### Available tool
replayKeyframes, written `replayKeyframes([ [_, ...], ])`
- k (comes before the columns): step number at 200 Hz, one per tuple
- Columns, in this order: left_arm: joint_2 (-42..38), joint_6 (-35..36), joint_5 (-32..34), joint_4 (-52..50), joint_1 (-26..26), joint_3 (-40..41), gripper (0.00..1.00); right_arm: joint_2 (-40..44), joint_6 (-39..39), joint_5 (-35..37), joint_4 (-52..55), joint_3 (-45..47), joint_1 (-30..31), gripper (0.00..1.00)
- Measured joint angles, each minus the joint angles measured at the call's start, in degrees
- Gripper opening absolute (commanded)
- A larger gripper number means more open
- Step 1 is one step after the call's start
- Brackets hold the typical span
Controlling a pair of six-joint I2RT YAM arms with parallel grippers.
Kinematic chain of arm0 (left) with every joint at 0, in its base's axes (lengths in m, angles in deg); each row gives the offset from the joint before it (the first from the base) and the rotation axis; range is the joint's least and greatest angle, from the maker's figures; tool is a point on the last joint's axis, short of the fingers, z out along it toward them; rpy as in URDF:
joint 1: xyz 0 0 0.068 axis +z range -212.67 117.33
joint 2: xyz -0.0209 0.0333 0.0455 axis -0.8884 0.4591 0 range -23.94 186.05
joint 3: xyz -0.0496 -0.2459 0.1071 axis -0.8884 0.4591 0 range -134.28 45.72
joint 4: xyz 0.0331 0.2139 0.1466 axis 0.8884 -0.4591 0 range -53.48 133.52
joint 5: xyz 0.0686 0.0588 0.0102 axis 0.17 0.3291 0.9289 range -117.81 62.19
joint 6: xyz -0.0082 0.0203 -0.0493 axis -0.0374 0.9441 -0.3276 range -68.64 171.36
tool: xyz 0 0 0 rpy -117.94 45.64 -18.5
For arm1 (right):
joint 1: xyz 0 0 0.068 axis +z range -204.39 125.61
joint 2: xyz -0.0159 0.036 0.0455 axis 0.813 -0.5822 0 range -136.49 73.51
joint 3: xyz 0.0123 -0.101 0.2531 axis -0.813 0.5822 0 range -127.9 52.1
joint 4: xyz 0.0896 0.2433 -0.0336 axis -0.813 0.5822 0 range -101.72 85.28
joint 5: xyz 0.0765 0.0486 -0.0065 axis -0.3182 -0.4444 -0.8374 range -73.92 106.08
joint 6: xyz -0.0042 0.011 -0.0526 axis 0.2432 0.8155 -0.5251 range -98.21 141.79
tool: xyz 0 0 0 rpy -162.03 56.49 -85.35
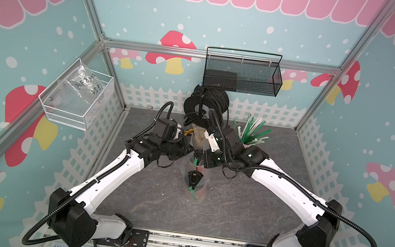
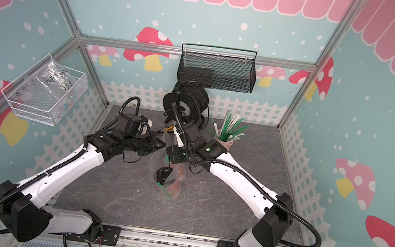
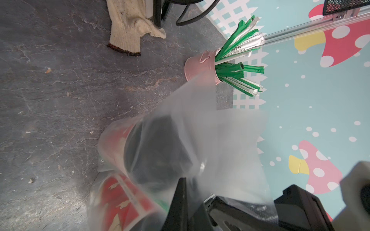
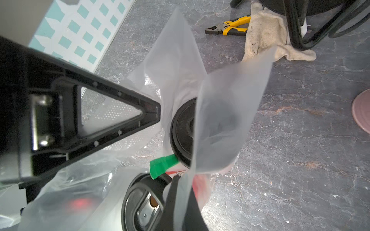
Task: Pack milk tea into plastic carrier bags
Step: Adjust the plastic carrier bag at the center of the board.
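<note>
The plastic carrier bag (image 1: 195, 184) (image 2: 173, 178) stands in the middle of the grey table (image 1: 244, 214), clear and crinkly. Two milk tea cups are inside it. Their black lids (image 4: 183, 130) (image 4: 144, 202) show in the right wrist view and their red sides (image 3: 116, 144) (image 3: 122, 202) in the left wrist view. Green-wrapped straws (image 1: 192, 191) (image 4: 163, 166) lie in the bag too. My left gripper (image 1: 190, 150) (image 3: 187, 190) is shut on the bag's film at its top. My right gripper (image 1: 200, 156) (image 4: 181, 186) is shut on another flap of the bag, just opposite.
A pink cup of green-white straws (image 1: 251, 137) (image 3: 200, 68) stands behind the right arm. A cable reel (image 1: 205, 104), a dirty glove (image 4: 266, 34) and yellow pliers (image 4: 230, 26) lie at the back. A black mesh basket (image 1: 242, 75) and a white wire basket (image 1: 76, 101) hang on the walls.
</note>
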Motion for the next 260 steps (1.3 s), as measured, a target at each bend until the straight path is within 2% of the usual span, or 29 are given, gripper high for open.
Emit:
replayKeyframes([
  [24,-0.09,-0.02,0.22,0.17,0.00,0.00,0.13,0.02,-0.04,-0.22,-0.15,0.85,-0.17,0.05],
  [44,-0.09,-0.15,0.22,0.22,0.00,0.00,0.21,0.13,0.00,-0.22,-0.37,1.03,-0.17,0.11],
  [58,-0.09,-0.15,0.22,0.24,-0.02,0.00,0.25,0.63,0.24,-0.26,-0.74,1.49,-0.17,0.21],
  [67,-0.09,-0.28,0.20,0.26,0.00,0.00,0.28,1.05,-0.15,-0.31,-0.74,1.77,-0.20,0.21],
  [84,-0.09,0.17,0.20,0.31,0.00,0.00,0.48,1.77,-0.02,-0.39,-0.79,1.86,-0.22,0.22],
  [113,-0.13,-0.02,0.26,0.52,0.00,0.00,0.63,3.06,-0.09,-0.35,-0.83,1.86,-0.22,0.34],
  [131,-0.15,0.11,0.26,0.44,0.00,-0.02,0.69,3.98,-0.33,-0.17,-0.85,1.86,-0.22,0.36],
  [139,-0.15,0.44,0.33,0.22,0.04,-0.09,0.77,4.37,-0.42,-0.13,-0.85,1.86,-0.24,0.38],
  [150,-0.15,0.94,0.37,-0.37,0.20,-0.39,0.99,4.90,-0.52,0.07,-0.85,1.86,-0.28,0.43],
  [170,-0.46,1.64,0.42,-2.08,1.46,-1.60,0.99,5.88,-1.09,0.66,-0.79,1.81,-0.61,0.51],
  [188,-1.84,2.25,-0.17,-3.13,5.07,-2.38,0.99,6.91,-1.95,1.73,-0.72,1.57,-1.20,0.57],
  [216,-4.35,4.26,-1.14,-6.51,13.42,-5.42,0.99,8.98,-3.61,4.68,-0.24,-0.22,-2.58,0.71],
  [242,-6.36,7.69,-1.95,-10.34,21.64,-9.68,0.99,13.14,-5.60,11.65,-0.17,-1.60,-5.42,0.83],
  [260,-8.94,10.05,-1.95,-12.44,28.96,-10.03,0.99,18.49,-7.15,17.40,-1.60,-0.07,-9.88,0.86],
])
